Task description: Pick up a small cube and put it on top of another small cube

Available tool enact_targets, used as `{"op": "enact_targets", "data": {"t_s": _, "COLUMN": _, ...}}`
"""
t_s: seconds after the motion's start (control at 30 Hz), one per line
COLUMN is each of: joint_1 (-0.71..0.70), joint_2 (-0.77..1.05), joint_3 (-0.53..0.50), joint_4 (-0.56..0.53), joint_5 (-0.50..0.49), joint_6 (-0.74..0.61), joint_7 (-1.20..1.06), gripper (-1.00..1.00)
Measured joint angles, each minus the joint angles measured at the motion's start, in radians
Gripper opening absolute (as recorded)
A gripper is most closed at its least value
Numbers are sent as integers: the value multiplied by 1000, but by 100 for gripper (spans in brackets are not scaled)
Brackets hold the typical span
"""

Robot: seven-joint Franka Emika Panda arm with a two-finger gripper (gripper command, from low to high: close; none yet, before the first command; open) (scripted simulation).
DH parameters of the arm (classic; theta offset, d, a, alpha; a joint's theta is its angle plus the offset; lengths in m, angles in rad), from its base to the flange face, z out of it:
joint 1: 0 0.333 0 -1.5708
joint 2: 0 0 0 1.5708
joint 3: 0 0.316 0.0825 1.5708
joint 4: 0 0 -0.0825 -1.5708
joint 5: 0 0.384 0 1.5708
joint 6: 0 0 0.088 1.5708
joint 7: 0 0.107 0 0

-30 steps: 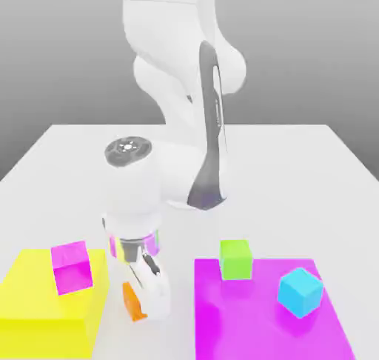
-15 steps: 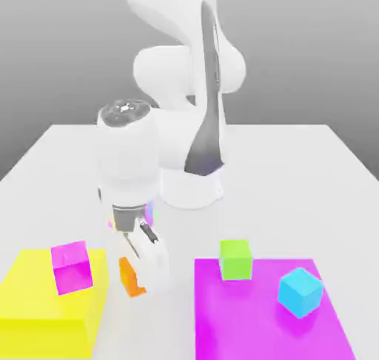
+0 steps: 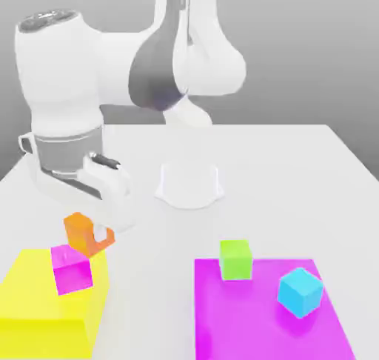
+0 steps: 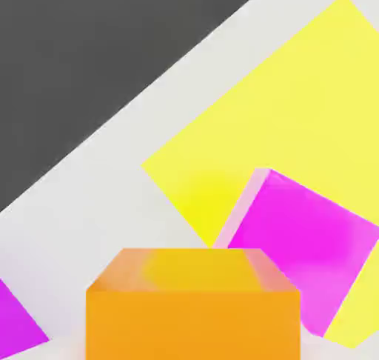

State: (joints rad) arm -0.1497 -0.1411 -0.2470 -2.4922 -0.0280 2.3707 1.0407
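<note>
One orange cube [image 3: 78,232], and I have it, up off the desk [image 3: 252,203], my hand [image 3: 101,234] closed on it! In the exterior view it is tilted, its lower part overlapping the top of the small pink cube [image 3: 72,270], and a white fingertip of mine shows against its side. Whether the two cubes touch, I can't tell from here.

Now to the hand view: there's my orange cube, close up, with the pink one just beyond its edge, turned at an angle to it. That pink cube sits on the yellow block [image 3: 48,284], near the block's edge on the exterior view's right, and the block itself rests on the desk, over at the exterior view's left.

Across a strip of pale desk, well apart from all this, lies the flat magenta slab [image 3: 259,329], at the exterior view's right. And look, two more cubes there: the green cube [image 3: 236,260] at the slab's far edge, and the cyan cube [image 3: 300,292] nearer the exterior view's right, turned cornerwise, apart from the green one!
</note>
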Motion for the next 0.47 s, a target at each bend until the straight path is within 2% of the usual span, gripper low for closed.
{"op": "enact_targets", "data": {"t_s": 0.1, "joint_1": -15, "joint_2": 4, "joint_3": -11, "joint_4": -5, "joint_5": -19, "joint_6": -2, "joint_7": -7, "gripper": -100}}
{"op": "enact_targets", "data": {"t_s": 0.37, "joint_1": -10, "joint_2": 117, "joint_3": -20, "joint_4": -42, "joint_5": 14, "joint_6": 143, "joint_7": -35, "gripper": -100}}
{"op": "enact_targets", "data": {"t_s": 0.4, "joint_1": -6, "joint_2": 129, "joint_3": -23, "joint_4": -46, "joint_5": 23, "joint_6": 157, "joint_7": -42, "gripper": 100}}
{"op": "enact_targets", "data": {"t_s": 0.47, "joint_1": -6, "joint_2": 129, "joint_3": -24, "joint_4": -46, "joint_5": 23, "joint_6": 157, "joint_7": -42, "gripper": 100}}
